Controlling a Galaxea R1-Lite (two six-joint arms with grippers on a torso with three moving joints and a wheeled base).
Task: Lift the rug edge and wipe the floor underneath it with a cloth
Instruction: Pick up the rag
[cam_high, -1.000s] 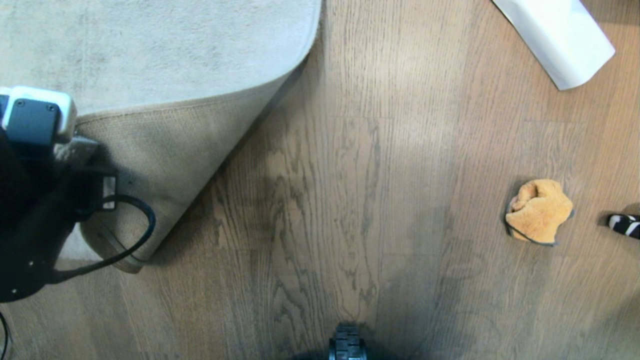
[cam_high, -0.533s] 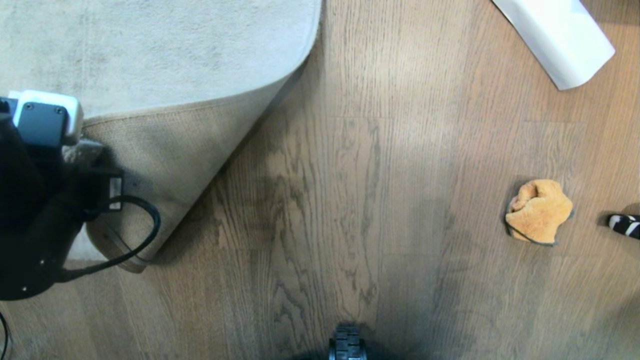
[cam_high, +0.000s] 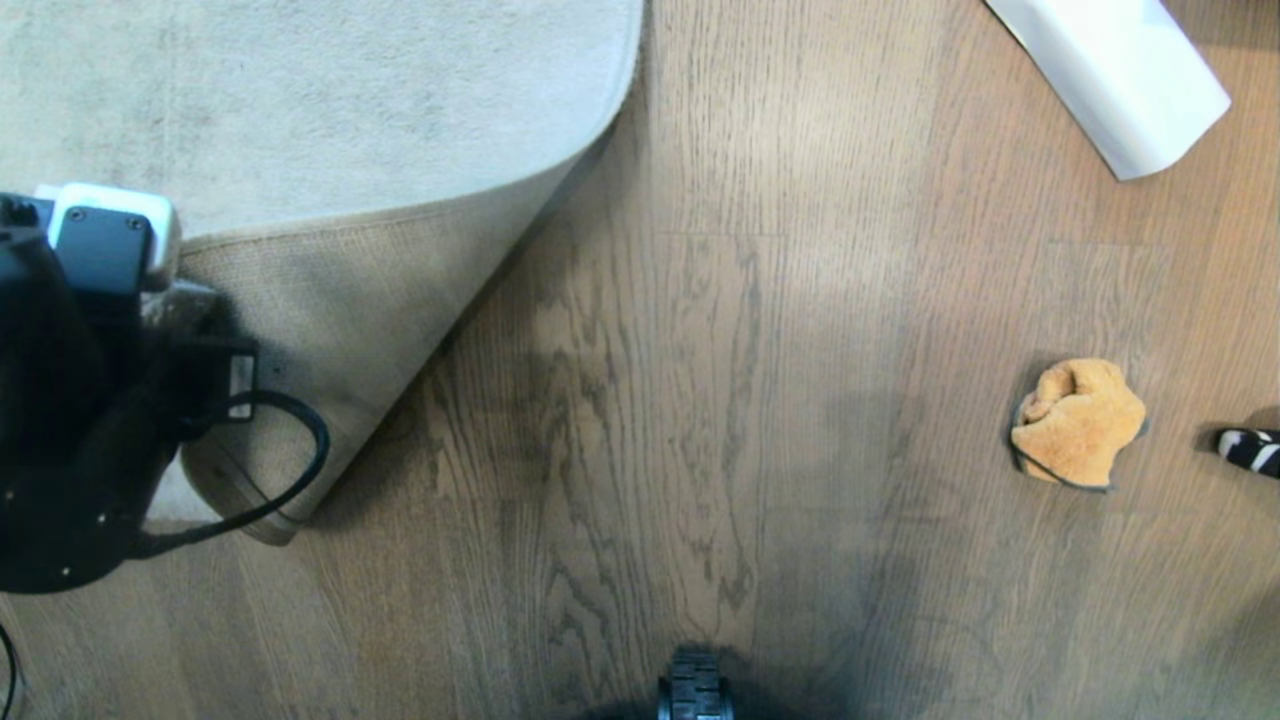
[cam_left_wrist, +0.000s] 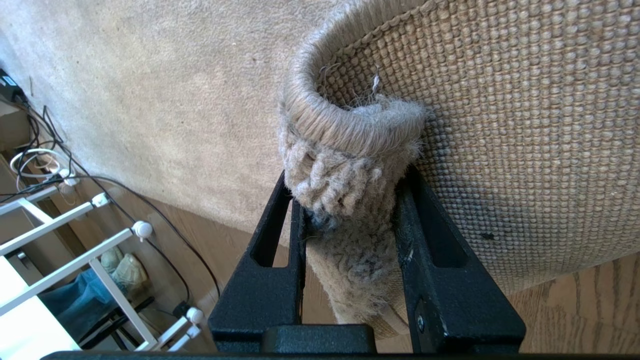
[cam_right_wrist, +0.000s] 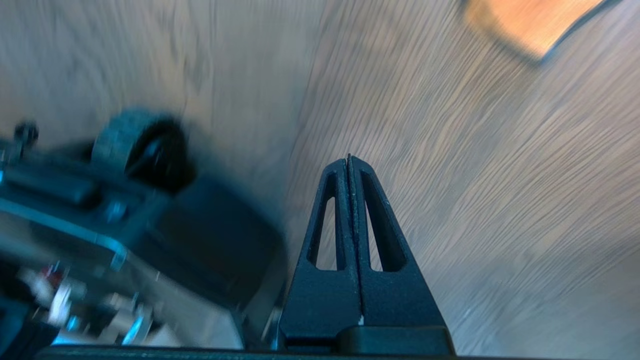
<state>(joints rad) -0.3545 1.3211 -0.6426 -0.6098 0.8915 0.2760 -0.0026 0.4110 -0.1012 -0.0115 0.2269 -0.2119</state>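
Left gripper (cam_left_wrist: 350, 195) clamped on the rug edge (cam_left_wrist: 350, 150), backing up. Right gripper (cam_right_wrist: 349, 160) fingers pressed together, empty, above the floor (cam_right_wrist: 475, 200); orange blur probably the cloth (cam_high: 1078, 422).

In the head view the left arm (cam_high: 70, 400) hid its own hand and the pinched part of the rug edge (cam_high: 350, 300). The rug ran off the top and left borders. A white roll (cam_high: 1120, 70) was cut off at the top and a striped object (cam_high: 1250, 450) at the right. The right wrist view was smeared: the cloth (cam_right_wrist: 530, 20) was a cropped orange blur, the base wheel (cam_right_wrist: 140, 150) indistinct.
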